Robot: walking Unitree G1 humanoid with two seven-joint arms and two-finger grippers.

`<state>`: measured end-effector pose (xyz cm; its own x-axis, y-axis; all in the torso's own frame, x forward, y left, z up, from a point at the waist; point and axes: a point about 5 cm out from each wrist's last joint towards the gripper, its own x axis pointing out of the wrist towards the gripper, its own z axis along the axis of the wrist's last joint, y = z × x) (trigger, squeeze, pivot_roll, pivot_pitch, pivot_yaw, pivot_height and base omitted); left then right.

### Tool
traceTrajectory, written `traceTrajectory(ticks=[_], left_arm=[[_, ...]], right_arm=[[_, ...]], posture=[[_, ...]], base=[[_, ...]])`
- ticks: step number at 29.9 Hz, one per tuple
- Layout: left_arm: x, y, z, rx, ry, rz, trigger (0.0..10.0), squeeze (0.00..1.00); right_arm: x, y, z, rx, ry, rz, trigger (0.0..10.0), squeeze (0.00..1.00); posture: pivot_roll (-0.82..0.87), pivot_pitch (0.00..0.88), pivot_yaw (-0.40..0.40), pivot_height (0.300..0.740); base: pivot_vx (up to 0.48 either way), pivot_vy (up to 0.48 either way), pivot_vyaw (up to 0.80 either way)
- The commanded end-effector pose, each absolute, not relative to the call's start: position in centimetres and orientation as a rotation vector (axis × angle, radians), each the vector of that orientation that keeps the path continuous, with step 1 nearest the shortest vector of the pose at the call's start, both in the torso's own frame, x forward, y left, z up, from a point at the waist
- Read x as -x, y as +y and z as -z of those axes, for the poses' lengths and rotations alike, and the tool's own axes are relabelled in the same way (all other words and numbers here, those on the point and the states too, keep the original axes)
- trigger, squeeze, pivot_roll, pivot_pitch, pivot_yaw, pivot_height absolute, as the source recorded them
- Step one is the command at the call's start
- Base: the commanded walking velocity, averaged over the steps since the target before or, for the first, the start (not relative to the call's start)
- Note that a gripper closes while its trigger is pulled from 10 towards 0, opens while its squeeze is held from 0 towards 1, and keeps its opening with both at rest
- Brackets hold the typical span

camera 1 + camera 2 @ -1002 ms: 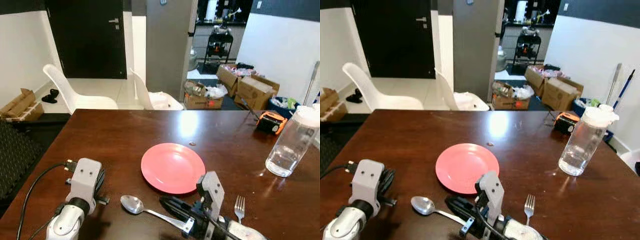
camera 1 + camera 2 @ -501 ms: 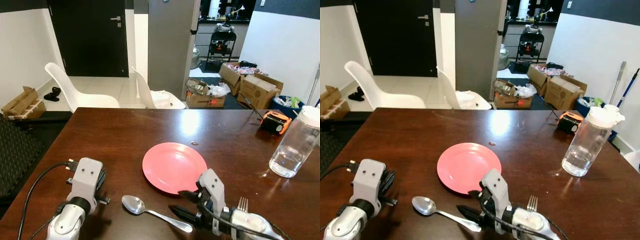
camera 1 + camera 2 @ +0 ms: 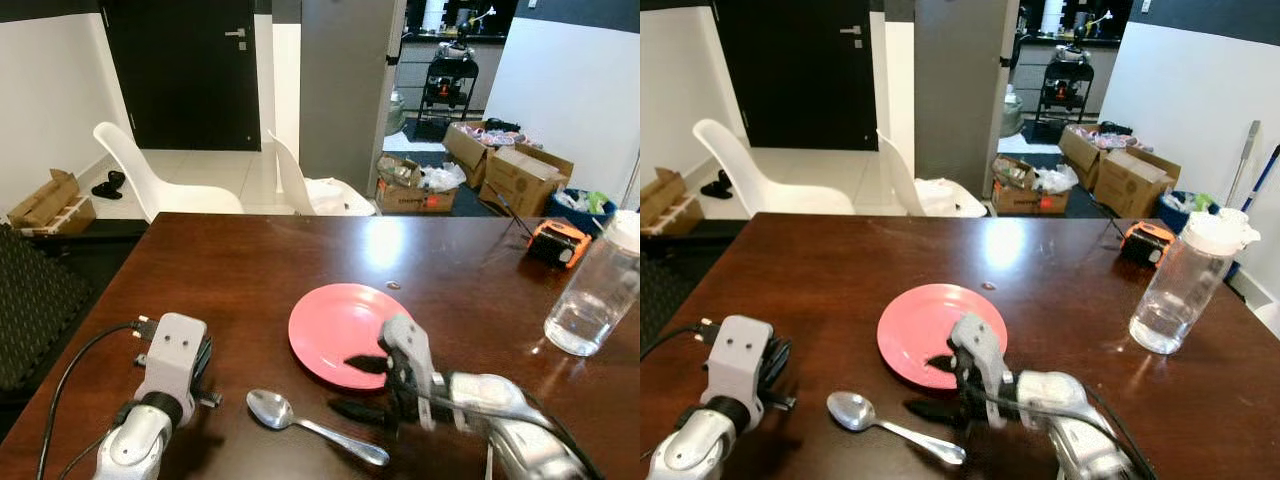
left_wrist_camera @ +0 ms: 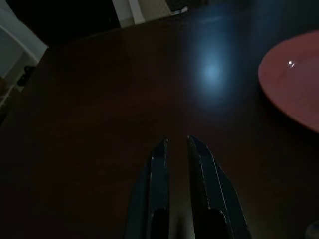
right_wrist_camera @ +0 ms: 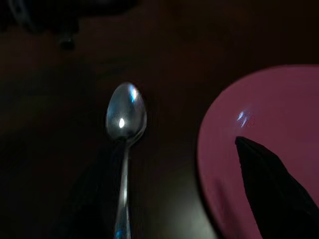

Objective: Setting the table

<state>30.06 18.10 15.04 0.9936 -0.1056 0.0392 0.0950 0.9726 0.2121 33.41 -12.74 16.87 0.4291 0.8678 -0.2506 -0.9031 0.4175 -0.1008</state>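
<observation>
1. The spoon point(image 3: 315, 434) lies flat on the dark wooden table point(image 3: 230, 280), nearest the robot, just in front of the pink plate point(image 3: 343, 333) and to its left; the bowl points left, the handle runs right and toward the robot.
2. The right gripper point(image 3: 358, 388) is spread wide at the plate's near rim: one black finger reaches over the rim onto the plate, the other hangs over the table in front of the plate, close by the spoon's handle. It pinches nothing. In the right wrist view the spoon point(image 5: 124, 144) lies beside the plate, apart from it.
3. The left gripper point(image 4: 177, 144) rests well left of the plate over bare table, its two fingers nearly pressed together with a thin gap, holding nothing.
4. A clear plastic jug point(image 3: 1185, 282) with a white lid stands well right of the plate.
5. An orange and black device point(image 3: 557, 242) lies beyond the jug, far right of the plate.
6. Past the table, behind the plate, two white chairs point(image 3: 165, 180) stand on the pale floor.
</observation>
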Motion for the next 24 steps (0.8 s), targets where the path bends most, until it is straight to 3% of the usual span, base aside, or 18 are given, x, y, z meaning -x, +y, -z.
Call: traceTrajectory(ticks=[1, 15, 24], left_arm=[[-30.0, 18.2, -14.9, -0.220, -0.036, 0.100, 10.0, 0.00], [-29.5, 18.0, -14.7, -0.210, -0.035, 0.073, 10.0, 0.00], [-28.7, 18.8, -14.2, -0.210, -0.016, 0.035, 10.0, 0.00]], right_arm=[[-33.8, -12.3, -16.2, 0.219, 0.202, -1.145, 10.0, 0.00], [-34.4, -6.9, -15.7, 0.224, 0.117, -1.218, 10.0, 0.00], [-33.4, -6.0, -13.0, 0.222, 0.155, -1.175, 10.0, 0.00]], posture=[[0.06, 0.117, 0.072, 0.740], [0.11, 0.124, 0.041, 0.740], [0.11, 0.132, 0.031, 0.740]], base=[[0.000, 0.000, 0.00], [0.000, 0.000, 0.00], [0.000, 0.000, 0.00]])
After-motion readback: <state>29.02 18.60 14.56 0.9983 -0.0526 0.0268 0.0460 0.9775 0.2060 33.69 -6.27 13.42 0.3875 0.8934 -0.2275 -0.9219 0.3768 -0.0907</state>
